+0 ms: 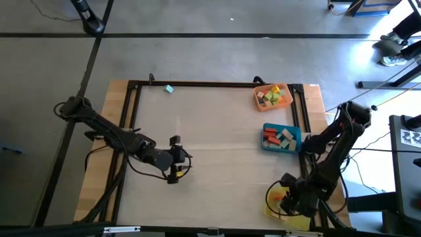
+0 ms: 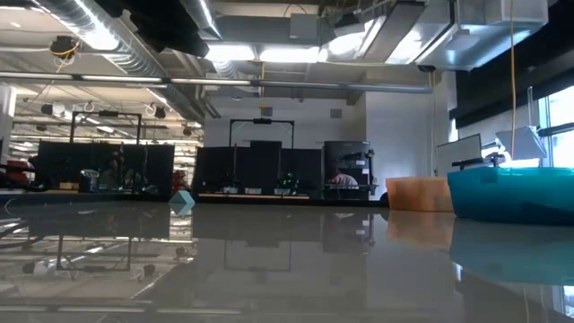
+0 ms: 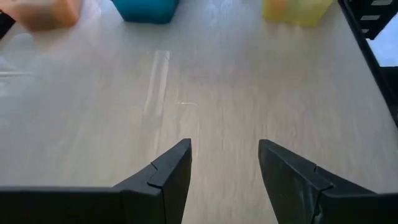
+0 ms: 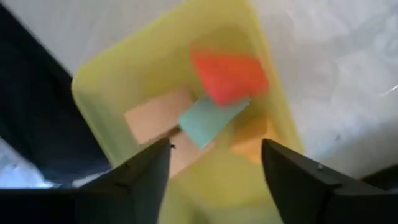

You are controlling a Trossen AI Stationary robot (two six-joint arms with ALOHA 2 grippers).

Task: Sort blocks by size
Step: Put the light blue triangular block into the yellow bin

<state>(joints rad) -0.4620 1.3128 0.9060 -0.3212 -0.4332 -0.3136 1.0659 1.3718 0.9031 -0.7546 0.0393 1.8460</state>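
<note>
- High view: the left gripper hovers over bare table at the left-centre, with nothing near it. The right gripper hangs over the yellow tray at the table's near right corner. The orange tray and the blue tray, both holding mixed blocks, lie along the right side. One teal block lies alone near the far edge, well apart from both arms.
- Low view: only the left gripper shows. The lone teal block stands on the tabletop far off; the blue tray and the orange tray behind it show only as walls, contents hidden.
- Left wrist view: its fingers stand apart and empty over bare wood; all three trays appear blurred beyond.
- Right wrist view: its fingers stand wide, gripping nothing, above the yellow tray, which contains a red block, a teal bar and tan blocks, detail the high view does not resolve.
</note>
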